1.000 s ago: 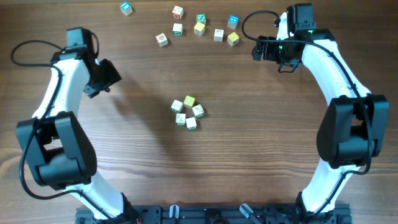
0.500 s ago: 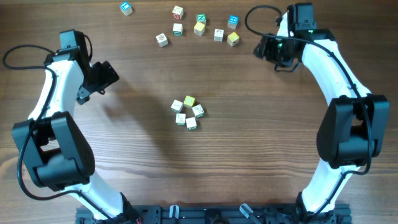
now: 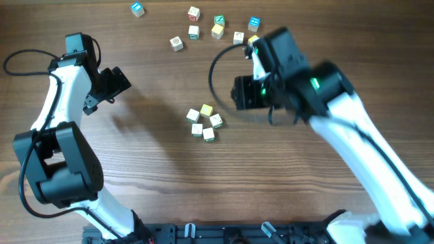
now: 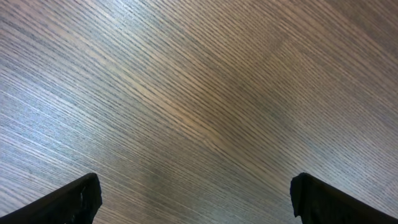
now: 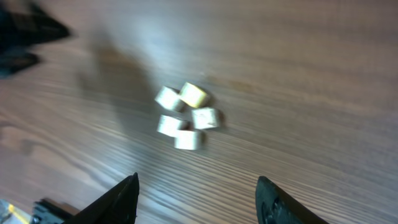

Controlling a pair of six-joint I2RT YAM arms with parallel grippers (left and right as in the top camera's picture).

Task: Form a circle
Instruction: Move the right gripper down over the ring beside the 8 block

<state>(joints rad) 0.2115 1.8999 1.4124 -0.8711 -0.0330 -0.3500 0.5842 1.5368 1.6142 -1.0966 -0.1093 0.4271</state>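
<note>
The circle (image 3: 205,123), five pale cubes packed tight, sits near the middle of the desk (image 3: 135,169). The right jaws hang just beside it on the side of the right edge, released, with nothing between them; the right wrist view shows it ahead of them, blurred. The left jaws are well apart from it, near the left edge, spread wide over bare wood, empty. Loose cubes (image 3: 217,28) lie scattered along the far edge.

Wooden table (image 3: 149,183), tight ring of letter cubes (image 3: 196,129) mid-table, scattered cubes (image 3: 218,30) near far edge
</note>
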